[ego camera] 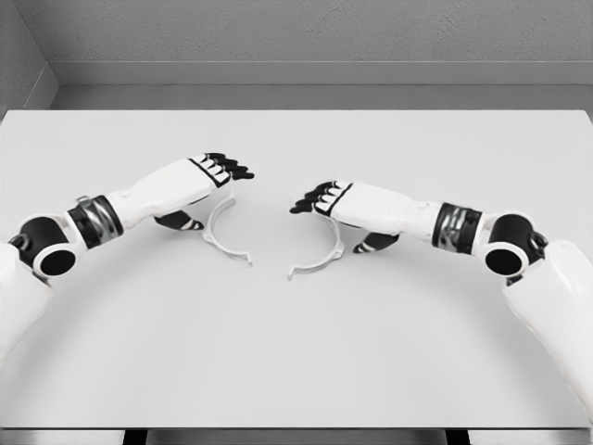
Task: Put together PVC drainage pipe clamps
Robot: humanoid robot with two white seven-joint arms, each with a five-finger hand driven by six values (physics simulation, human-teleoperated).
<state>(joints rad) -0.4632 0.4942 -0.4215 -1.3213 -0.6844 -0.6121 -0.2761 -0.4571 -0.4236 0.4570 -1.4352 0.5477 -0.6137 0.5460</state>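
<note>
A plain white table (296, 371) filled most of the view, with a grey floor strip and a pale textured wall (306, 28) at the far side. Two clamp halves lay on it near the middle, apart from each other: the left clamp half (220, 236), a thin white arc, and the right clamp half (321, 261), curving the opposite way. Two arms reached in. The left hand (199, 181) hovered over the left arc, fingers extended and relaxed, holding nothing. The right hand (338, 204) sat over the right arc, likewise loosely spread and gripping nothing.
</note>
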